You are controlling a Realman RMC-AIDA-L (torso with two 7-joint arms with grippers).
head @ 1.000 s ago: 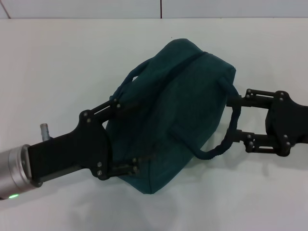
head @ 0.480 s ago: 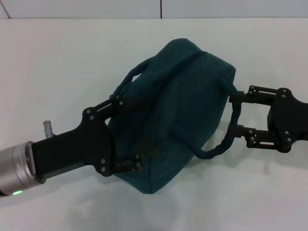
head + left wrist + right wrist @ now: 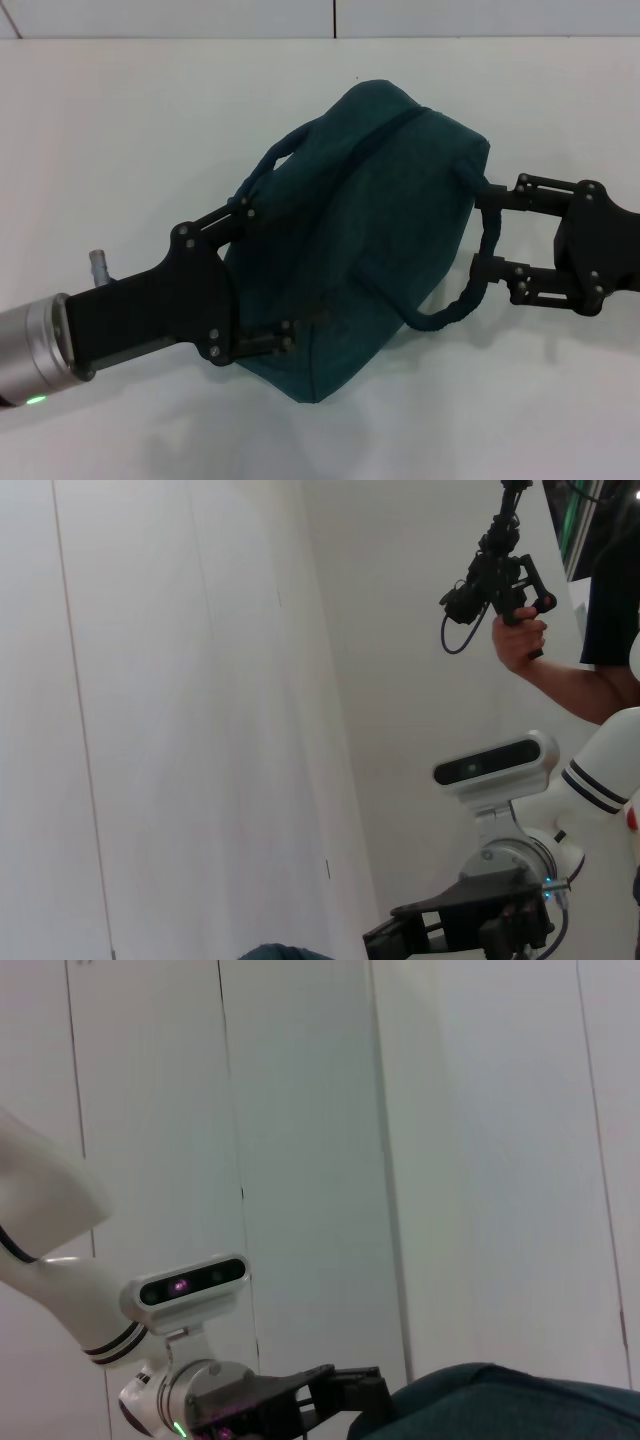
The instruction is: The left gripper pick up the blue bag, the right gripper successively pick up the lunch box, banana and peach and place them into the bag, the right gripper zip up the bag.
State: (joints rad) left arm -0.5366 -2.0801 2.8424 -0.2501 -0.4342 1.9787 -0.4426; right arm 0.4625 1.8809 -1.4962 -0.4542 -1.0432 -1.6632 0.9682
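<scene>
Blue bag (image 3: 370, 230) zipped shut on white table (image 3: 120, 130); left gripper (image 3: 262, 270) and right gripper (image 3: 487, 233) both spread open beside it, barely moved since; packing seemingly finished.

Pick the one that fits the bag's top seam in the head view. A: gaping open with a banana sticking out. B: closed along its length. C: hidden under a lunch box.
B: the seam along the top of the blue bag runs closed, nothing protruding.
</scene>
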